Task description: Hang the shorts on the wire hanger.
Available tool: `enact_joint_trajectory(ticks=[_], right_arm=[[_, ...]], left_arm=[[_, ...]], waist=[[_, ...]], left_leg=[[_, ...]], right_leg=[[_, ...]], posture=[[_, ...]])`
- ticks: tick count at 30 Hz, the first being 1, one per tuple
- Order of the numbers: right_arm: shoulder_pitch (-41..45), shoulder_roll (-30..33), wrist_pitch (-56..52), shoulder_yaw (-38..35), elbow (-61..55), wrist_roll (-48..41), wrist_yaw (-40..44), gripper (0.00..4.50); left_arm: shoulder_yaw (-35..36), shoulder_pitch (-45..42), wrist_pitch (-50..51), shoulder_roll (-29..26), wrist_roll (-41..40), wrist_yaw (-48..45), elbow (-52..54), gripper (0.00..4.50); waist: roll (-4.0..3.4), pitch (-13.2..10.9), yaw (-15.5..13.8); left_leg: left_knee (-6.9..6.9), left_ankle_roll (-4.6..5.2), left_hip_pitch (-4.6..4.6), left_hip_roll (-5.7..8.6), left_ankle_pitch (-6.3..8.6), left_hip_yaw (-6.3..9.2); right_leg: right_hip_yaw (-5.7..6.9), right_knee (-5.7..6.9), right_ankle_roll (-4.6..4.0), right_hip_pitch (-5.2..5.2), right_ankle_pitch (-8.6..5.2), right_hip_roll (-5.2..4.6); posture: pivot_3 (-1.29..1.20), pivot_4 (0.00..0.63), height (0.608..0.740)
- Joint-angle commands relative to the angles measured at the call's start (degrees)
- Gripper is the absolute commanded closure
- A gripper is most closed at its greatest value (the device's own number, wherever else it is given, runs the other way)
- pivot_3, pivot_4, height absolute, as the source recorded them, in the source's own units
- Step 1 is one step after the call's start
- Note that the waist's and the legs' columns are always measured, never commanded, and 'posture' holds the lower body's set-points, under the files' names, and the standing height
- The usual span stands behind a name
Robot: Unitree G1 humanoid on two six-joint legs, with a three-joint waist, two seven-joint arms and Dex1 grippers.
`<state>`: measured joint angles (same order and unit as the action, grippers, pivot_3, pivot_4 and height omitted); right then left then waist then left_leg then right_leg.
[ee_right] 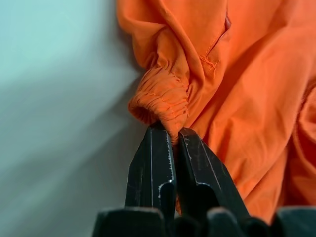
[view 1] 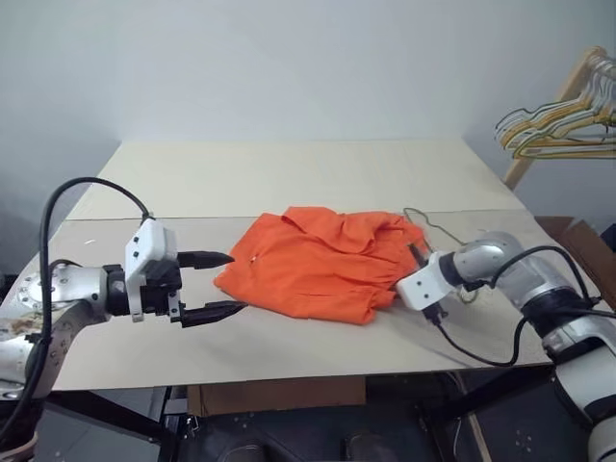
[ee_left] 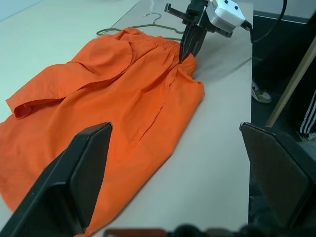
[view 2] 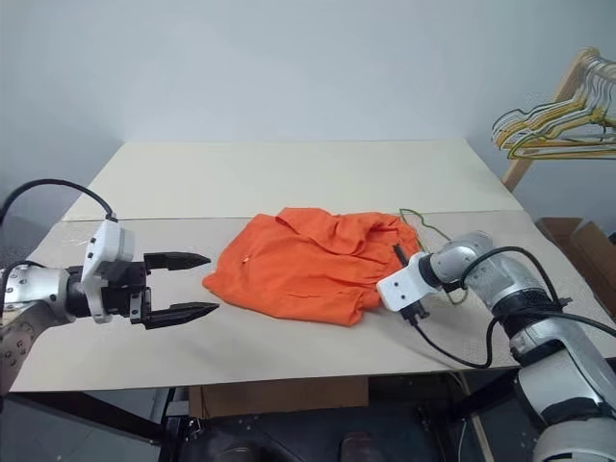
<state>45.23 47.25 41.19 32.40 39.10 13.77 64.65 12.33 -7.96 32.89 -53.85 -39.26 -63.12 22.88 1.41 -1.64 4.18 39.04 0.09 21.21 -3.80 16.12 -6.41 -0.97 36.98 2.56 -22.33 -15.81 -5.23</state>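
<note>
Here the right pincer (ee_right: 165, 140) is clamped on the waistband of the shorts (view 1: 318, 260), which stretch away from it across the table (view 1: 289, 178) toward the wide-open left pincer (view 1: 217, 285), wire hanger (ee_left: 148, 24) just behind.

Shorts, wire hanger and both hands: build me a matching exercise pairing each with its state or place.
Things:
1. shorts
2. wire hanger
3. left hand
4. right hand

States:
A. fingers spread wide, holding nothing
B. pinched shut on the elastic waistband
C. crumpled in a heap on the table
D. lying flat on the table, partly under the orange fabric

Pairs: 1-C, 2-D, 3-A, 4-B
</note>
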Motion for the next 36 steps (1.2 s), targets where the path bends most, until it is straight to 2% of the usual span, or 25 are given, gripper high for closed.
enact_joint_trajectory(ticks=[1,6,10,11,14,17,22,27,30,36], right_arm=[[-0.26,1.66,-1.32,-4.20,-1.86,-2.09,1.32,3.29],[-6.89,6.92,-8.05,-8.78,-12.99,-5.98,4.53,1.49],[-15.36,10.49,-22.79,-15.24,-29.74,-13.63,5.45,0.09],[-17.43,10.91,-26.54,-16.71,-34.12,-15.36,5.36,0.03],[-23.47,10.55,-38.84,-18.97,-47.17,-16.32,2.58,0.03],[-26.86,7.93,-47.71,-17.66,-54.49,-9.42,-2.97,0.03],[-28.58,1.91,-61.00,-12.49,-58.67,5.22,-11.41,0.03],[-28.81,-0.21,-64.23,-9.05,-58.27,14.03,-14.58,0.03],[-28.16,-0.99,-63.85,-8.36,-57.02,16.87,-15.58,0.61],[-26.66,-3.61,-62.00,-8.96,-54.09,18.72,-17.24,2.74]], left_arm=[[0.03,-1.70,-0.91,0.18,0.19,-0.07,-0.03,0.00],[-0.99,-2.80,-0.81,0.36,0.14,-0.73,-0.51,0.00],[-1.69,-3.12,-0.96,0.34,0.20,-1.38,-0.87,0.00],[-1.87,-3.18,-1.03,0.38,0.28,-1.47,-0.99,0.00],[-2.28,-3.48,-1.05,0.49,0.33,-1.74,-1.27,0.00],[-2.82,-4.04,-1.06,0.63,0.50,-1.96,-1.53,0.00],[-2.91,-4.77,-1.00,0.37,0.70,-2.68,-2.13,0.00],[-3.01,-5.14,-0.95,0.38,0.93,-3.04,-2.36,0.00],[-3.19,-5.26,-1.00,0.50,1.06,-3.07,-2.39,0.00],[-5.48,-4.72,-2.98,0.64,4.01,-3.36,-2.50,0.00]], waist=[[-0.01,0.00,0.05],[-0.04,-0.02,-0.32],[-0.05,-0.02,-0.32],[-0.06,-0.02,-0.30],[-0.08,0.00,0.03],[-0.07,0.01,-0.15],[-0.06,0.01,-0.29],[-0.05,0.02,-0.33],[0.01,0.05,-0.25],[0.01,0.06,-0.16]], left_leg=[[0.00,0.00,-0.01,0.00,0.00,0.00],[0.01,-0.01,-0.01,0.00,0.00,0.02],[0.04,0.00,-0.01,-0.01,0.00,0.02],[0.03,0.00,-0.02,-0.01,0.00,0.02],[0.03,0.00,-0.05,-0.04,0.00,0.01],[0.04,0.00,-0.07,-0.04,0.00,0.01],[0.09,0.01,-0.01,-0.01,0.00,0.00],[0.09,0.01,0.07,0.03,0.01,0.01],[0.09,0.01,0.03,0.02,0.01,0.04],[0.09,0.01,0.03,0.03,0.01,0.04]], right_leg=[[-0.01,0.01,0.00,0.00,0.00,-0.01],[0.02,0.02,0.00,0.01,0.00,-0.02],[0.02,0.04,0.00,0.02,0.00,-0.03],[0.02,0.05,0.00,0.02,0.00,-0.02],[-0.01,0.08,0.00,0.01,0.00,0.02],[-0.01,0.10,0.00,0.02,0.00,0.02],[0.01,0.09,0.00,-0.02,0.00,0.03],[0.02,0.06,0.01,-0.05,-0.01,0.01],[0.04,0.06,0.01,-0.01,-0.01,0.03],[0.03,0.06,0.01,-0.01,-0.01,0.04]], posture=[[-0.04,0.000,0.740],[-0.06,0.000,0.740],[-0.07,0.000,0.740],[-0.07,0.000,0.740],[-0.08,0.000,0.740],[-0.08,0.000,0.740],[-0.07,0.000,0.740],[-0.07,0.000,0.740],[-0.07,0.000,0.740],[-0.08,0.000,0.740]])
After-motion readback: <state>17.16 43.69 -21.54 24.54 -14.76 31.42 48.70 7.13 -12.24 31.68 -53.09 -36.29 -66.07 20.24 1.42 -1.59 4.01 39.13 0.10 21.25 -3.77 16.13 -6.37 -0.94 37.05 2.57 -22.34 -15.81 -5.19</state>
